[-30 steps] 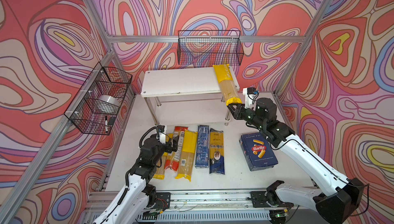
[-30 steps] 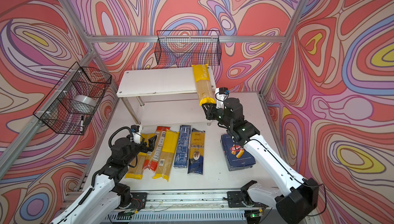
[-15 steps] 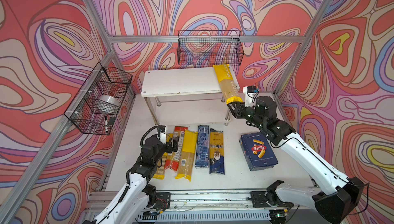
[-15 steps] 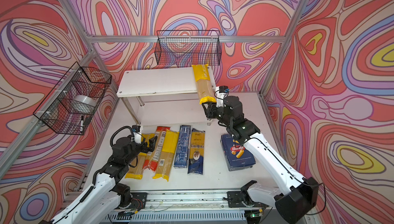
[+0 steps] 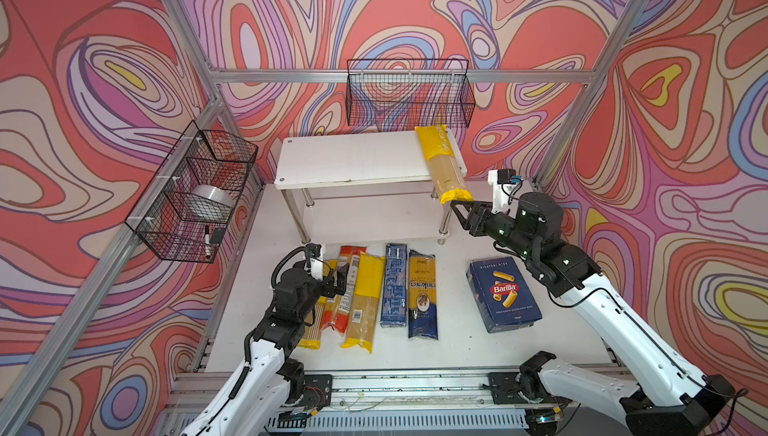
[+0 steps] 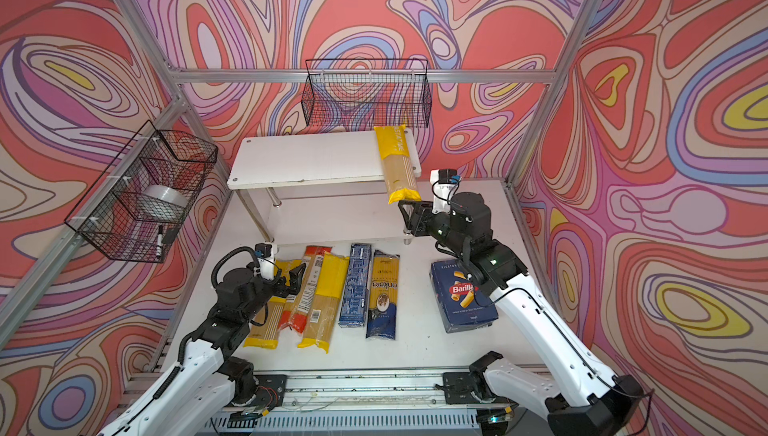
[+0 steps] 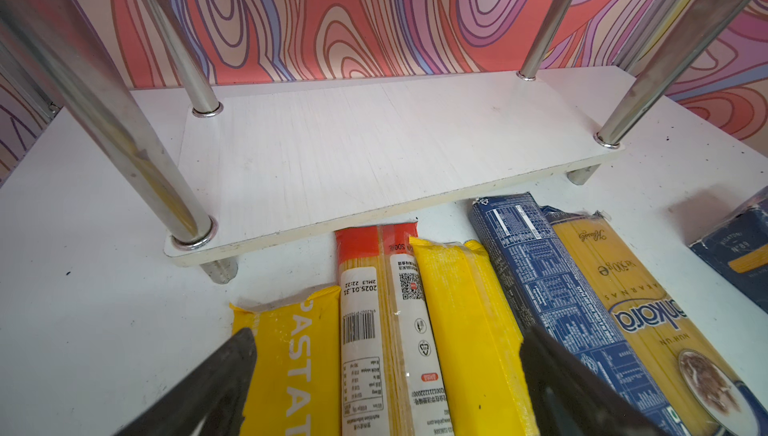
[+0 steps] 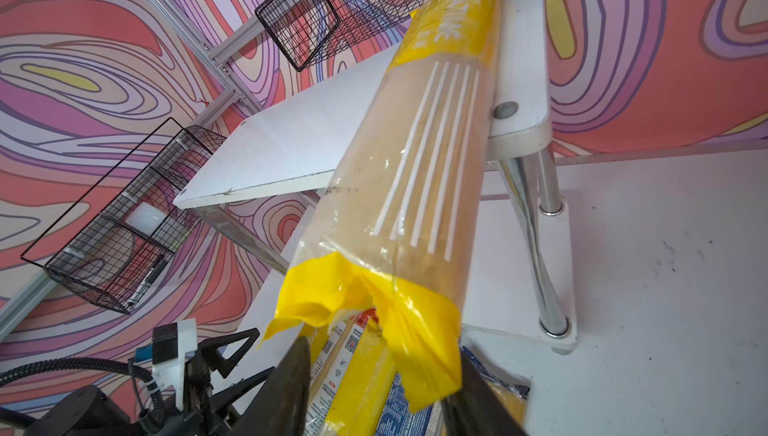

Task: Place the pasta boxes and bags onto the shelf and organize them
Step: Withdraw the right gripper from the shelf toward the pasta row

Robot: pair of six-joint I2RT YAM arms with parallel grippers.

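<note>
Yellow-ended packet (image 5: 441, 155) overhangs the shelf (image 5: 353, 160) top's right end; right gripper (image 5: 456, 209) and left gripper (image 7: 386, 332) both gape empty; six packs (image 5: 361, 301) wait on the near table (image 5: 449, 351).

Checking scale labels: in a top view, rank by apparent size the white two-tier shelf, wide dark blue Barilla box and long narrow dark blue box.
Largest to smallest:
1. white two-tier shelf
2. wide dark blue Barilla box
3. long narrow dark blue box

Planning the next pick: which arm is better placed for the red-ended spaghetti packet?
Left, likely: the left gripper hangs open right above the red-ended packet; the right gripper is up at the shelf.
</note>
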